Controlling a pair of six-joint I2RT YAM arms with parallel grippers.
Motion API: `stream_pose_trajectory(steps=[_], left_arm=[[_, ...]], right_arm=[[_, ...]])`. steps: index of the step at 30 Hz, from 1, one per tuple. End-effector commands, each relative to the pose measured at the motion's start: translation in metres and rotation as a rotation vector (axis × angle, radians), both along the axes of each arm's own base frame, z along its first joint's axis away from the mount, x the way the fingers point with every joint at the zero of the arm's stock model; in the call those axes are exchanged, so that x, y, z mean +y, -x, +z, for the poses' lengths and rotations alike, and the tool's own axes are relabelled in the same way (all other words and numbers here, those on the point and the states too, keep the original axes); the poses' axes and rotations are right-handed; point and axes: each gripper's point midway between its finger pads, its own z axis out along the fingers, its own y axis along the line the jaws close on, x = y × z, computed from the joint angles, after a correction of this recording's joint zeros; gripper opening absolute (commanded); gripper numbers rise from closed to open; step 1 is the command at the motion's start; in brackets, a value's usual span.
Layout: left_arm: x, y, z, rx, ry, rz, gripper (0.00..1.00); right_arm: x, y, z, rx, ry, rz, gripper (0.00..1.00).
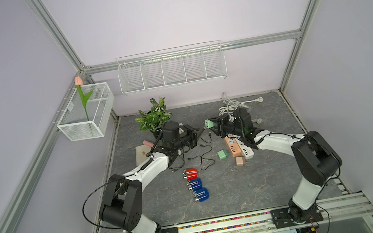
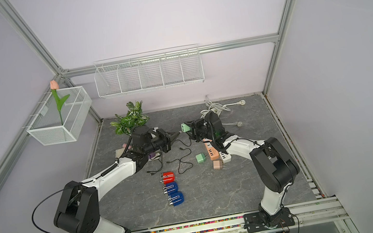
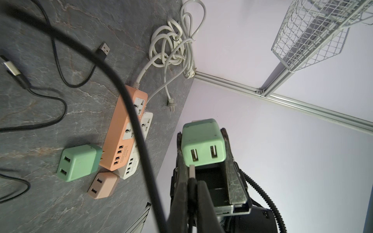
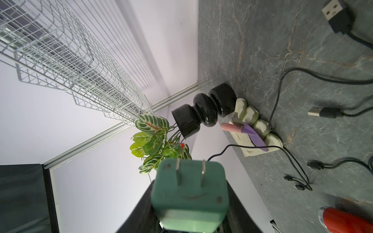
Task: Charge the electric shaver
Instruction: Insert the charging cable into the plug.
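In both top views the two arms are meeting above the back half of the grey table (image 1: 267, 185). The left gripper (image 1: 203, 130) is pointing its drawn-together fingers at the right gripper (image 1: 212, 123), which is clamping a green adapter (image 1: 207, 124) between half-spread jaws. Three shavers are lying in a row near the table's middle, running toward the front edge: a red shaver (image 1: 190, 172), a blue shaver (image 1: 195, 183) and a second blue shaver (image 1: 201, 194), well apart from both grippers. Bare stone is stretching from them to the front and right edges. Two power strips, an orange strip (image 1: 233, 147) and a white strip (image 1: 248, 153), are lying side by side under the right arm, with a second green adapter (image 1: 222, 154) and a pink adapter (image 1: 240, 161) just beside them.

In the left wrist view the left gripper's fingers (image 3: 179, 201) are squeezing a black cable's USB plug (image 3: 191, 171). Its tip is sitting just beside one port of the held adapter; whether it is touching I cannot tell. Two more loose plugs (image 3: 104, 49) are lying on the stone.

In the right wrist view the held adapter is showing its two prongs (image 4: 177, 173), and a black plant pot (image 4: 203, 113) is standing at the back edge.
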Motion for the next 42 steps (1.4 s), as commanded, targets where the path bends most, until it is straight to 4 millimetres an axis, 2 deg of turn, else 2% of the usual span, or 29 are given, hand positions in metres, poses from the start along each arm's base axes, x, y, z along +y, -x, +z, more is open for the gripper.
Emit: stream_pose_trajectory(steps=[1,18,23,34,42], left_arm=[[-0.005,-0.003,0.020,-0.024,0.034,-0.009,0.00],[-0.014,-0.014,0.011,-0.011,0.029,-0.017,0.00],[-0.017,-0.017,0.012,-0.014,0.036,-0.023,0.00],[-0.025,-0.008,0.009,0.016,0.060,-0.065,0.00],[-0.022,-0.007,0.001,0.047,0.042,-0.078,0.00]], right_arm=[[0.004,0.002,0.013,-0.025,-0.044,0.016,0.07],[0.013,0.001,0.028,-0.031,-0.092,0.028,0.07],[0.016,0.004,0.027,-0.018,-0.100,0.034,0.07],[0.017,-0.006,0.032,-0.067,-0.119,0.033,0.07],[0.020,-0.001,0.044,-0.099,-0.135,0.067,0.07]])
